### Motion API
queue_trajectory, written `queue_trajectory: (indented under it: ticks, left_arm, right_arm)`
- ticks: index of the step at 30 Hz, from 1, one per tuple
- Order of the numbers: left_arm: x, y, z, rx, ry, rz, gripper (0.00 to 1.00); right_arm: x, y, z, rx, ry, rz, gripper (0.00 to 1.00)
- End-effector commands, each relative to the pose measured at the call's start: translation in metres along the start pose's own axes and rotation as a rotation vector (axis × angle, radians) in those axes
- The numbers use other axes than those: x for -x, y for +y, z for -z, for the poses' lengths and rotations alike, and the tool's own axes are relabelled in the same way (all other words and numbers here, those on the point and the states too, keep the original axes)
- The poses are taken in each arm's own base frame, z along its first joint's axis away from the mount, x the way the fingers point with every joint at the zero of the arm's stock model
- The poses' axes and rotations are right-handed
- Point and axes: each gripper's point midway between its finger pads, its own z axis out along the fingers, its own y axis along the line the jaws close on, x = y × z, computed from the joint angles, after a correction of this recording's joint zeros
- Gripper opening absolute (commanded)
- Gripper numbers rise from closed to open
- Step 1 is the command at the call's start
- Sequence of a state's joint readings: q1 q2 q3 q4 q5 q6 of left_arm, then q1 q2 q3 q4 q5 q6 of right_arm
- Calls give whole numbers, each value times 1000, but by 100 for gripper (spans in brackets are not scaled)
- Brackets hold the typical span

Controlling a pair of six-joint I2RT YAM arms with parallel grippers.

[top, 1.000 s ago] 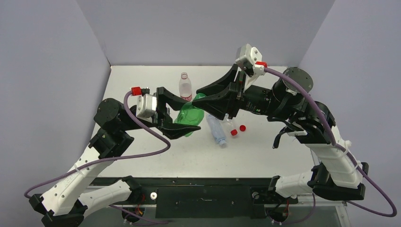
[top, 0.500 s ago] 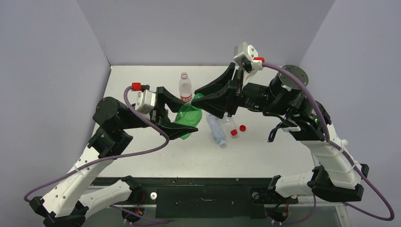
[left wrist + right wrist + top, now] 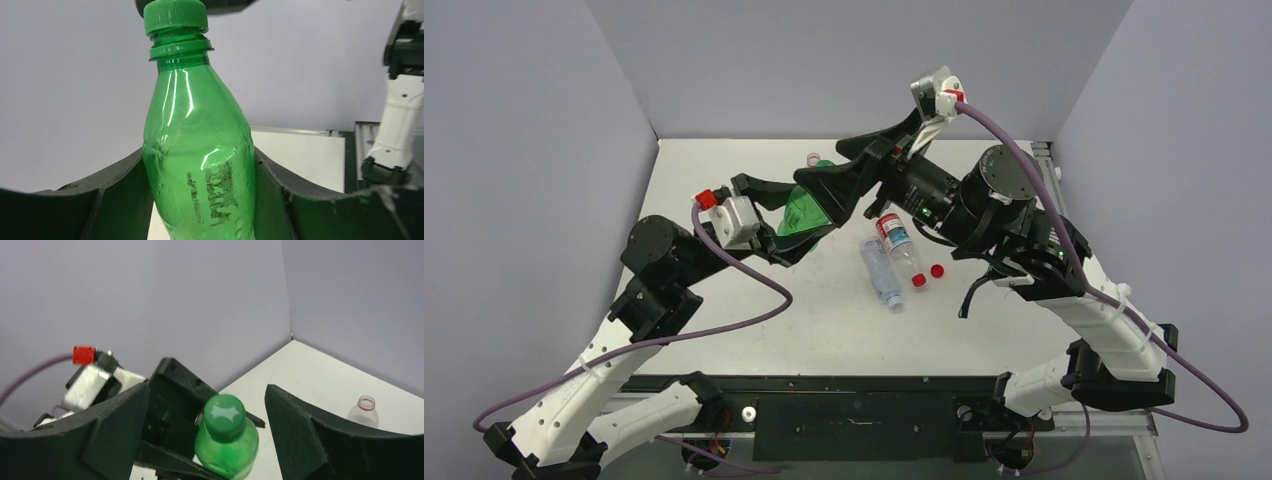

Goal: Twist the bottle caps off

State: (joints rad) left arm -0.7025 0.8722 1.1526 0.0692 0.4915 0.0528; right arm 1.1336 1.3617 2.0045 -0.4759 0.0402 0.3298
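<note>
Astride the green cap (image 3: 225, 415), right claw (image 3: 207, 387) gapes wide, not touching.

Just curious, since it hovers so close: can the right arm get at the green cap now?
Probably yes. The right gripper stands open on either side of the green cap, nothing between them, while the left gripper holds the green bottle.

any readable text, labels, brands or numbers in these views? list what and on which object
No text can be read in any view.
green bottle: worn grey marks on its side, too smeared to make out letters.
red-labelled bottle: it lies on the table and the label print is too small to read.
green cap: no lettering shows on its top.
</note>
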Motion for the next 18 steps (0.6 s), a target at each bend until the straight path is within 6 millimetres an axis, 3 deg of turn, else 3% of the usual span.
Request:
queue_trajectory:
  ticks: [1, 2, 3, 7, 18]
  left_arm:
    - [-7, 26, 3, 128, 27, -163, 0]
    - [-7, 26, 3, 131, 30, -175, 0]
    - [-9, 28, 4, 139, 33, -179, 0]
    - [-6, 33, 6, 173, 29, -199, 0]
    - [0, 41, 8, 226, 9, -204, 0]
  right_arm:
    - [25, -13, -13, -158, -83, -24, 81]
    - [14, -17, -22, -179, -52, -12, 82]
    - [21, -15, -21, -179, -65, -15, 82]
    - [15, -24, -27, -229, -53, 0, 81]
    - [-2, -24, -34, -220, -6, 6, 59]
